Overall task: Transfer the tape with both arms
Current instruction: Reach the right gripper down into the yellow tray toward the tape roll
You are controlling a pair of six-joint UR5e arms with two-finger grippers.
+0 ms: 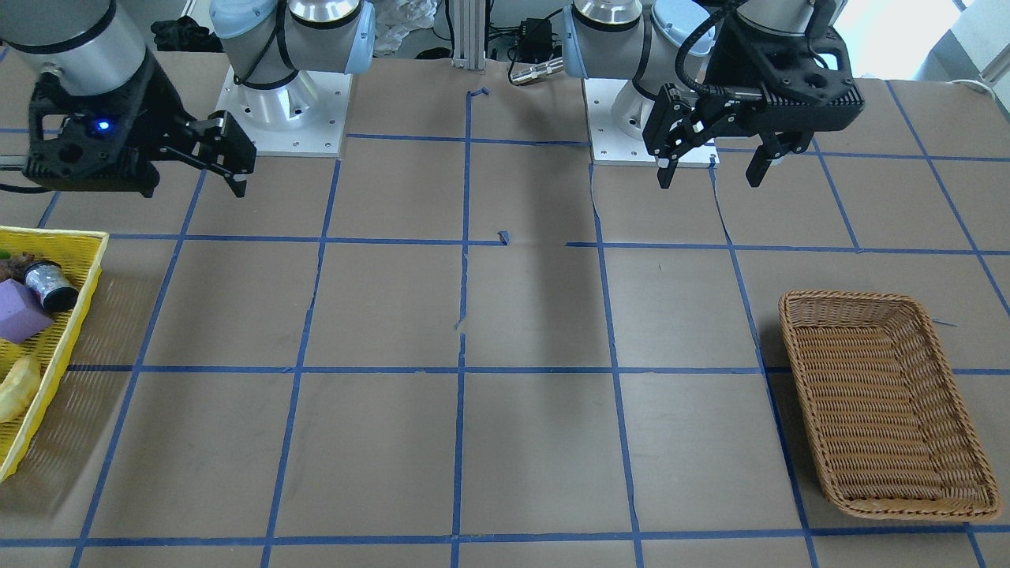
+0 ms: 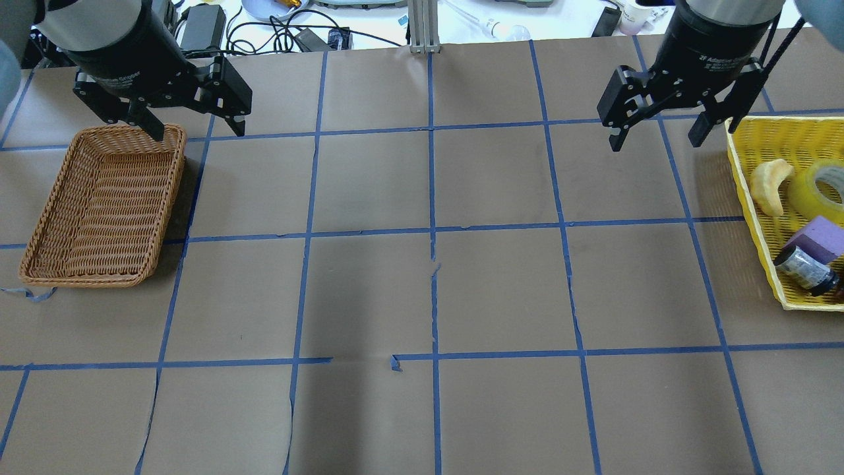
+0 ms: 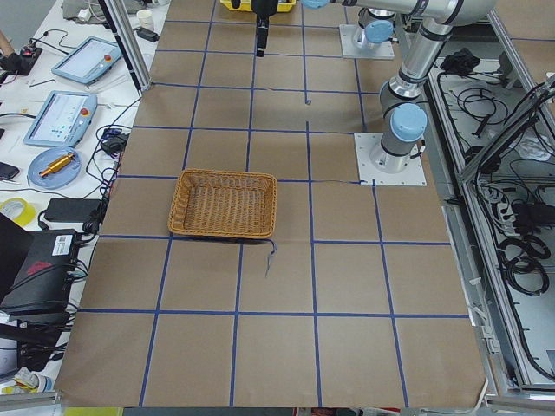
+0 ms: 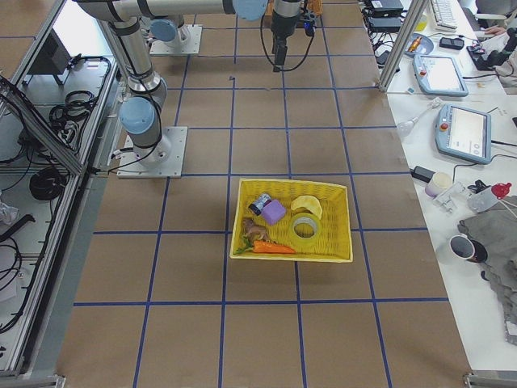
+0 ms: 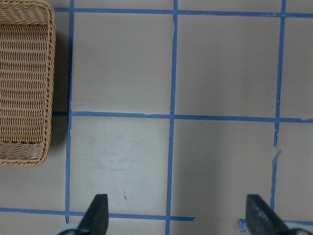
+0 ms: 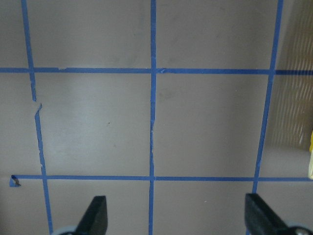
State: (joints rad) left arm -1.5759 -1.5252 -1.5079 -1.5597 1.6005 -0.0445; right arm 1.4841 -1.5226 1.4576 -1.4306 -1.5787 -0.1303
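The tape (image 2: 821, 191) is found inside the yellow basket (image 2: 758, 126) at the right end of the worktop (image 2: 422, 290). It lies roughly flat with its core opening turned upward, so its axis is close to upright. It is hemmed in by a curved yellow piece (image 2: 770, 186) on its left and, nearer the robot, by a purple block (image 2: 824, 237) and a silver-and-black cylinder (image 2: 804, 269). The right tool (image 2: 655, 142) is held high, left of that basket, with its fingers spread and empty. The left tool (image 2: 198, 128), likewise spread, is held high near the wicker basket (image 2: 105, 282) at the left end.
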